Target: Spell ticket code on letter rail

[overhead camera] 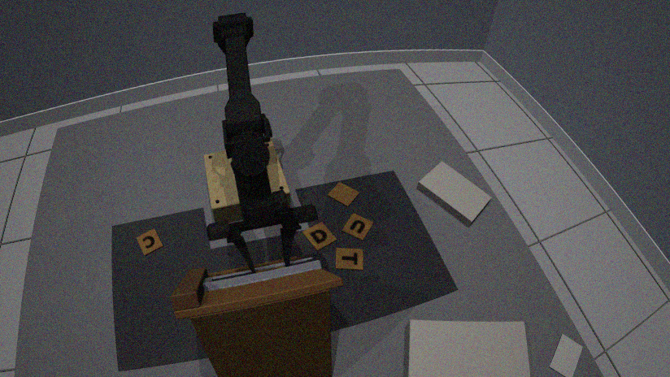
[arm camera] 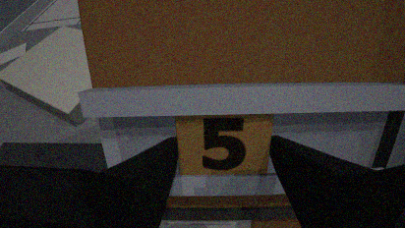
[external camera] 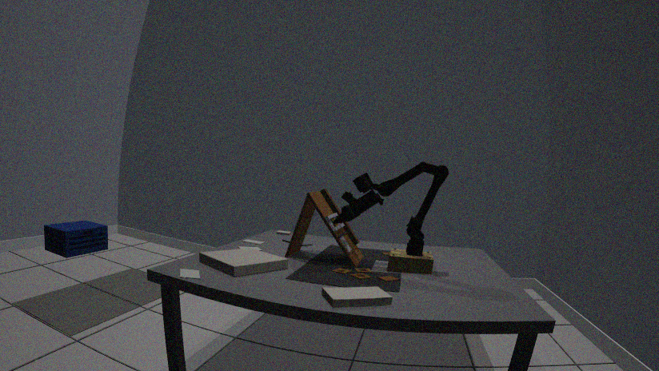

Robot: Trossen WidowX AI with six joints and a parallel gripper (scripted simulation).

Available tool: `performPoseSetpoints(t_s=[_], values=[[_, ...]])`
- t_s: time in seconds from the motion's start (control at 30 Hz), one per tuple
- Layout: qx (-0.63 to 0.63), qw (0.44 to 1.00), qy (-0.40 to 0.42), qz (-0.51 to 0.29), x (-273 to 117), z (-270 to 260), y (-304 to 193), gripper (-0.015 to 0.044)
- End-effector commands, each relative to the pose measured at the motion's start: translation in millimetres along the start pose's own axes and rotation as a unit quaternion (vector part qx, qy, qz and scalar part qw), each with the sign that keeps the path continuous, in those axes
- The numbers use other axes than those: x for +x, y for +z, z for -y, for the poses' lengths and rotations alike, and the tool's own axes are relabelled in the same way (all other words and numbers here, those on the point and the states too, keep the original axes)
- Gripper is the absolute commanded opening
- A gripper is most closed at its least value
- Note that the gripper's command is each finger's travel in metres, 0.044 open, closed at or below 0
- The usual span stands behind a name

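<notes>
One tile is in play: your pincer (overhead camera: 271,268) (external camera: 337,220) (arm camera: 223,143) is pinching the 5 tile (arm camera: 225,145) by its side edges, and the tile sits upright within the letter rail (overhead camera: 304,270) (external camera: 333,216) (arm camera: 236,100) on the board (overhead camera: 267,341) (external camera: 300,230) (arm camera: 236,44). In the wrist view the rail's near end lies to the pincer's left; a dark strip (arm camera: 388,140) crosses it well to the right, with a gap between. No other tile shows in that stretch, so I'd judge this is the first one in, entered but not yet home.

Your next job is probably to slide it rightward in that view, toward the end block (overhead camera: 189,288), then let go. Keep it level, as a tilt could jam it.

Still out, in the top view: the D tile (overhead camera: 319,235) just right of the pincer, with the U tile (overhead camera: 357,226) and the T tile (overhead camera: 349,258) beyond it; a tile with no letter showing (overhead camera: 343,193) farther up; and the C tile (overhead camera: 149,241) well to the left. You can't read the ticket's code here, so how many of these you need stays unknown. Most of the work looks to be ahead.
</notes>
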State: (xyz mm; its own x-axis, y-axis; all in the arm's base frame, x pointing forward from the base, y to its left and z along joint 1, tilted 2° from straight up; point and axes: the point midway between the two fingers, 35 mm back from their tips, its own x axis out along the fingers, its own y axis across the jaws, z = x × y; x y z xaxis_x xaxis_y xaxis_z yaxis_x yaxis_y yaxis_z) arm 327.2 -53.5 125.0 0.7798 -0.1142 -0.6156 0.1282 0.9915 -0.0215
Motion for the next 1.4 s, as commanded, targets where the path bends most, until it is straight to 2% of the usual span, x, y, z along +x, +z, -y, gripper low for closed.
performPoseSetpoints(t_s=[0.0,1.37], values=[[-0.002,1.0,0.002,0.001,0,2,0,0.0],[-0.003,1.0,0.001,0.001,0,23,0,0.0]])
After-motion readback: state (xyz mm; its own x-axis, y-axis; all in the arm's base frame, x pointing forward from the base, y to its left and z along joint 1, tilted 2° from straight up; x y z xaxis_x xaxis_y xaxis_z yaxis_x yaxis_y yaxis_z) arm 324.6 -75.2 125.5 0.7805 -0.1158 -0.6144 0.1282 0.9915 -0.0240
